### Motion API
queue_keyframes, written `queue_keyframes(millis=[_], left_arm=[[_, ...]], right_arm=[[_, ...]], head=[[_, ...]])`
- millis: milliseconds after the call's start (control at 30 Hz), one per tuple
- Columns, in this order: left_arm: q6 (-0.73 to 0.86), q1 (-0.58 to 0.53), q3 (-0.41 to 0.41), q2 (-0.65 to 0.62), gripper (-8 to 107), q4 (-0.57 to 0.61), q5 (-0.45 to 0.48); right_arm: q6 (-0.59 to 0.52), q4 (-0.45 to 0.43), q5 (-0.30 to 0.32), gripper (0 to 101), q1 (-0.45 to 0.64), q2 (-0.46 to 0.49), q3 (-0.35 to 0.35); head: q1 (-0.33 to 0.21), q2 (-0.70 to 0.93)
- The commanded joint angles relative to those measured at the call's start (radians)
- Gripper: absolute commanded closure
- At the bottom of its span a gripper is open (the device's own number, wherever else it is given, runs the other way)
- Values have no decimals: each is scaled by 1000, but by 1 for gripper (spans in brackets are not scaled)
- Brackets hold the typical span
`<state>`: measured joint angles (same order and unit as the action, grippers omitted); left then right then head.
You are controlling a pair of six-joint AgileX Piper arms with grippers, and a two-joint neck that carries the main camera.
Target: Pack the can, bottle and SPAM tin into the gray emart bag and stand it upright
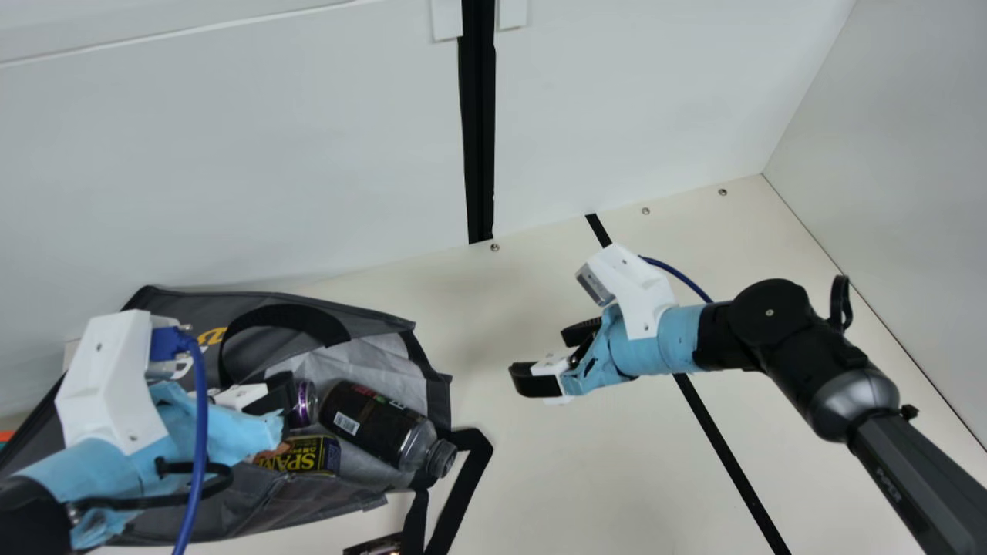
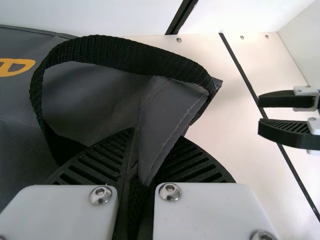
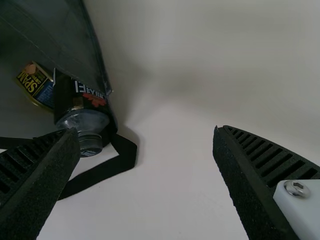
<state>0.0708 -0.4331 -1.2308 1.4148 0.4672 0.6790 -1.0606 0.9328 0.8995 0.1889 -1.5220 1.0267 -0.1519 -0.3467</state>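
My left gripper (image 1: 284, 396) is over the gray bag (image 1: 254, 501), which lies on its side with its mouth to the right. In the left wrist view the gripper (image 2: 156, 136) is shut on the bag's gray fabric (image 2: 162, 120). Inside the mouth in the main view are the purple-topped can (image 1: 306, 402), the dark bottle (image 1: 378, 422), its cap poking past the rim, and the SPAM tin (image 1: 312, 455). Right of the bag, my right gripper (image 1: 549, 356) stands open and holds nothing. The right wrist view shows that gripper (image 3: 145, 132) wide apart, with the bottle (image 3: 80, 102) and SPAM tin (image 3: 36, 85) off to one side.
A black strap loop (image 1: 466, 482) spreads on the table from the bag's mouth, and another handle (image 1: 285, 317) arches over its upper side. A small dark printed item (image 1: 376, 546) lies at the main view's bottom edge. White walls (image 1: 231, 177) stand behind.
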Motion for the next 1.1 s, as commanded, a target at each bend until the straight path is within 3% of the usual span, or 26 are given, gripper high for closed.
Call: queue_keyframes(millis=[0,667,1067], left_arm=[[0,0,0,0,107,0,0],[0,0,0,0,107,0,0],[0,0,0,0,107,0,0]], right_arm=[[-25,22,6,6,-7,-14,-3],[-184,156,9,6,-115,-166,6],[-225,216,0,6,-191,-264,48]], head=[[-23,-2],[-23,-2],[-23,-2]])
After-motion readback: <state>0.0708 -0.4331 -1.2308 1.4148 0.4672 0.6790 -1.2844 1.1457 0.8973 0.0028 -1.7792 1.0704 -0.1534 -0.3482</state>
